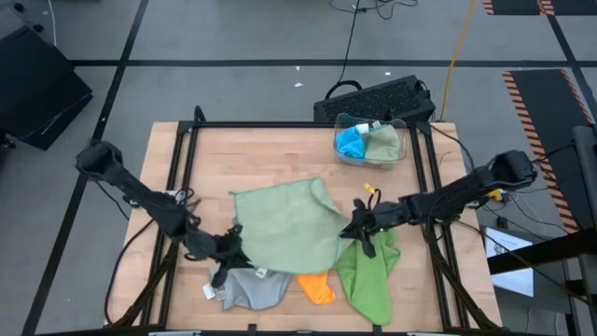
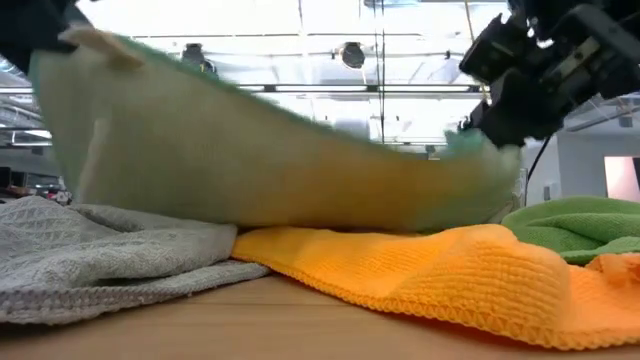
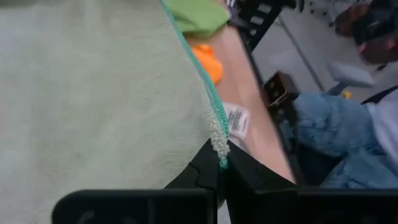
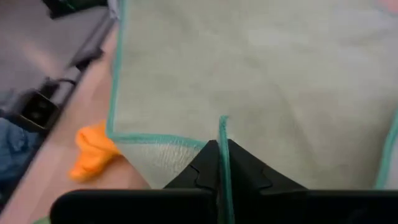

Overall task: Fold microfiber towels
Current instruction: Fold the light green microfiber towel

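Nearest the front edge of the wooden worktop [image 1: 280, 154] lie a grey waffle-weave microfiber towel [image 1: 250, 287] with a small white tag, a crumpled orange microfiber towel [image 1: 316, 287] and a lime green microfiber towel [image 1: 368, 271], the orange one between the other two. Just behind them a sage green square microfiber towel with teal edging [image 1: 289, 224] is stretched between both arms, lifted off the worktop at its near edge in the low view. Left gripper [image 3: 221, 167] has jaws clamped together on the sage towel's near-left edge; right gripper [image 4: 222, 149] has jaws clamped on its near-right edge. Farther back, near the worktop's far right corner, a clear plastic bin [image 1: 371, 141] holds a bright blue cloth [image 1: 352, 142] and another sage cloth [image 1: 382, 142]. Behind it sits a black crate [image 1: 375, 99].
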You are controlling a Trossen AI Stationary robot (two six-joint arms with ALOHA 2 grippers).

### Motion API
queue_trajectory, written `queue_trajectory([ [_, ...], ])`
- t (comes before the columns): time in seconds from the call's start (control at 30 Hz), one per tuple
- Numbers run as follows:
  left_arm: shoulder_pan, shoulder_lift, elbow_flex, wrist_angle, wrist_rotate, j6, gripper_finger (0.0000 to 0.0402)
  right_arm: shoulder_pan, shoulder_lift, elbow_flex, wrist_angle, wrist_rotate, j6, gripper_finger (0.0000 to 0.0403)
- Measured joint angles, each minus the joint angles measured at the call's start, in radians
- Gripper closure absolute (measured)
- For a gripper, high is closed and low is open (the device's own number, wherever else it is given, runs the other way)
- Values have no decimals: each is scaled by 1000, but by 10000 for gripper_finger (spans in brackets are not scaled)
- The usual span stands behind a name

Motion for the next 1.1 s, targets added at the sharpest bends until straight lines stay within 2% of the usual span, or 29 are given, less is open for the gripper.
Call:
queue_trajectory([
  [0.17,-18,118,0,58,-19,-15,387,19,59,-1,4,43,45,334],
  [0.37,-21,196,0,155,27,-52,299,39,48,1,-51,47,47,268],
  [0.43,-23,191,0,175,42,-38,264,40,43,0,-56,100,23,255],
  [0.53,-20,161,0,161,34,-13,215,37,44,0,-78,286,-10,245],
  [0.63,1,115,0,83,-47,-9,172,15,54,1,-64,465,-73,243],
  [0.7,33,65,0,-9,-138,-31,149,-9,56,0,-59,529,-101,244],
  [0.83,123,-46,0,-182,-273,-141,122,-63,55,1,-8,544,-125,247],
  [0.97,221,-116,0,-343,-387,-210,118,-91,65,1,85,545,-130,247],
  [1.1,323,-124,0,-468,-384,-231,117,-94,98,12,187,577,-147,247],
])
